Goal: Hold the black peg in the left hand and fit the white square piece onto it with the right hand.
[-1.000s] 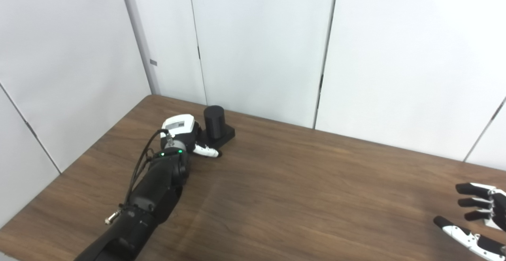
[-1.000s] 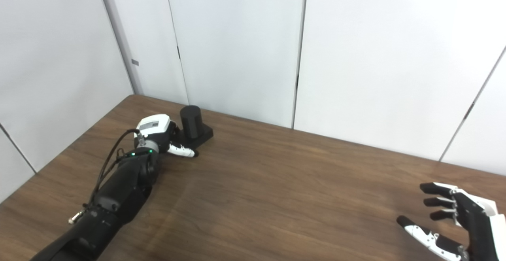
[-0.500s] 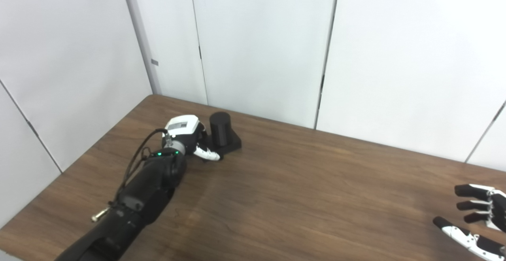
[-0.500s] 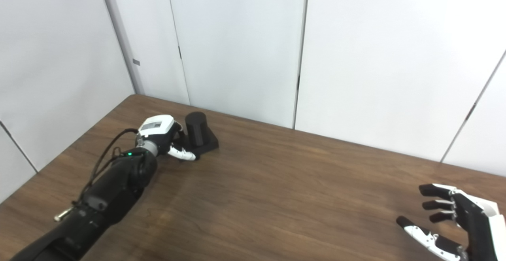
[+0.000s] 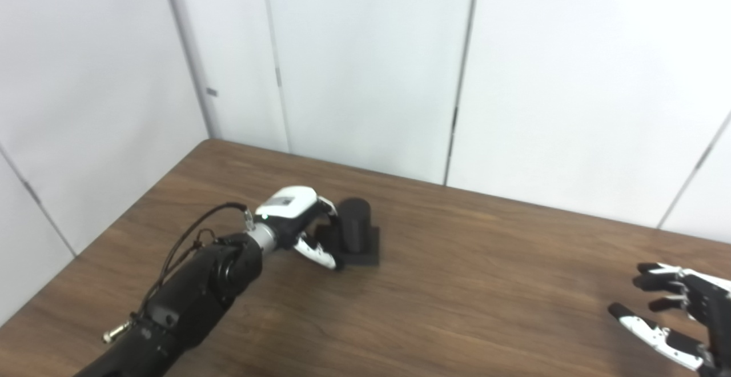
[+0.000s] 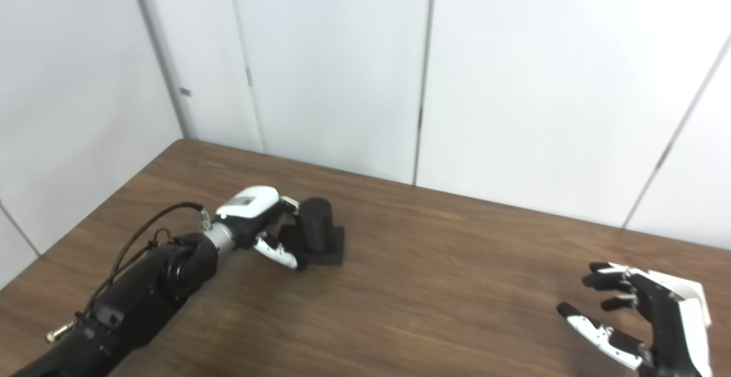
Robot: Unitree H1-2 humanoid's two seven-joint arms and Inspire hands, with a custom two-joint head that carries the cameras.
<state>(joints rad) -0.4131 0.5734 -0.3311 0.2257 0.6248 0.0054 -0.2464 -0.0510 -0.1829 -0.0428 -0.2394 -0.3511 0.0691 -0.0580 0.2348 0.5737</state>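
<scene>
The black peg [image 5: 355, 230], a short cylinder on a square black base, stands on the brown table [image 5: 485, 263] left of centre. My left hand [image 5: 297, 224] wraps it from the left, with fingers behind the cylinder and the white thumb in front by the base. My right hand [image 6: 642, 314] hovers low over the table's near right corner, fingers spread and nothing in it. No white square piece shows in either view.
White wall panels [image 5: 371, 68] close the table's far and left sides. The table's left edge [image 5: 114, 228] runs diagonally beside my left forearm [image 5: 194, 291]. Bare wood lies between the two hands.
My left hand has drawn the black peg rightward and nearer across the table, away from the far left corner. The view has shifted slightly. The right hand stays open, about where it was.
</scene>
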